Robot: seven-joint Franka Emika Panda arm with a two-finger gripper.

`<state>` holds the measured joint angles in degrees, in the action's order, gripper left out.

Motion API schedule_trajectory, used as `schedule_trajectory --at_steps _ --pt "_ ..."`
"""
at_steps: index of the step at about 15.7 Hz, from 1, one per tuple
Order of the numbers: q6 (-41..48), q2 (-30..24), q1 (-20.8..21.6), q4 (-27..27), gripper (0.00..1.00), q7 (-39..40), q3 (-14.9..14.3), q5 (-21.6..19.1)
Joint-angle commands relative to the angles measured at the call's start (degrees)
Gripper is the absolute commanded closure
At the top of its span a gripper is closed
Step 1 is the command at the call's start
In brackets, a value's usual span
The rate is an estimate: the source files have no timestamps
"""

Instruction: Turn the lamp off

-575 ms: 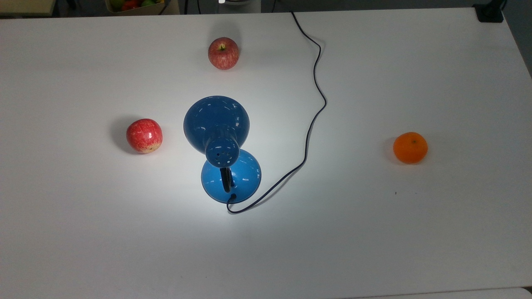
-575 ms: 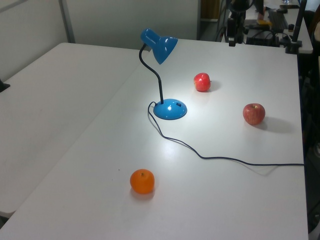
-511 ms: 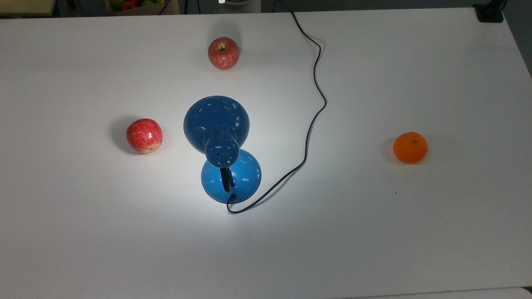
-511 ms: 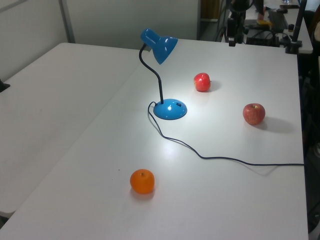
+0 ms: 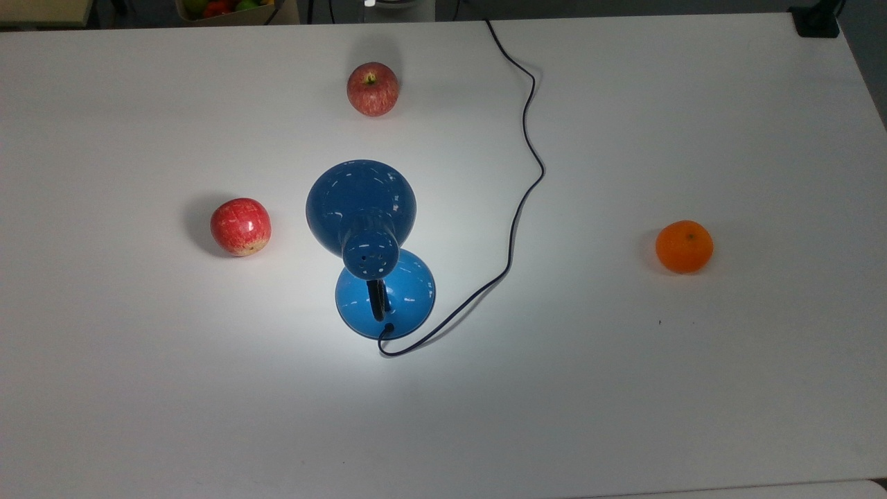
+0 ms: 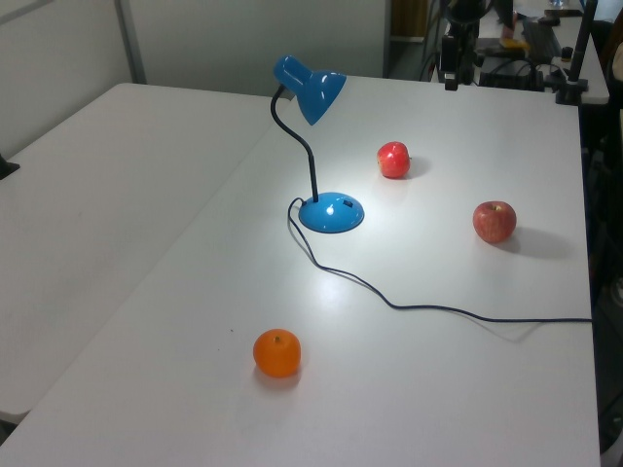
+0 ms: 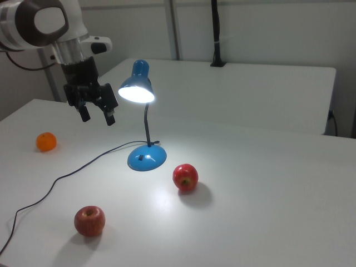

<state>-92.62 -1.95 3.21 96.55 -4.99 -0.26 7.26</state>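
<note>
A: Nothing has moved since the earlier frames in the top view or the left view: the lamp (image 5: 371,249), both apples, the orange and the cord sit exactly as they did.

B: And the lamp is lit?

A: Yes. In the right view its shade glows and throws a bright pool onto the table (image 7: 267,167) around the round blue base. It stands near the middle of the table, the shade leaning over the base on the bent black neck.

B: Where is the gripper (image 7: 95,115)?

A: In the right view it hangs above the table at about nine o'clock from the shade, close beside it but apart. The jaws stand spread, pointing down, with nothing between them.

B: Why held there?

A: Probably as an approach pose. A dark slot on the base looks like the switch, which would lie down toward four o'clock from the jaws, so the arm likely has to descend and press it.

B: Anything in the way?

A: The cord (image 5: 521,173) trails from the base to the table's far edge, away from the switch side. The red apple (image 7: 185,177), the second apple (image 7: 89,220) and the orange (image 7: 46,142) lie well apart from the base.
</note>
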Motion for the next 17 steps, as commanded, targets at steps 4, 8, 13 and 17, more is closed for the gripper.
schedule_trajectory --at_steps 4,8,13,17 --pt "1.30 0.01 -0.66 -0.14 0.26 9.56 -0.18 -0.58" --pt "1.21 0.01 -0.75 -0.14 0.78 9.83 -0.18 -0.67" --pt "1.04 0.19 -0.75 -0.14 1.00 10.35 -0.18 -0.84" --pt "0.25 0.54 -1.18 -0.05 1.00 10.53 -0.26 -2.59"
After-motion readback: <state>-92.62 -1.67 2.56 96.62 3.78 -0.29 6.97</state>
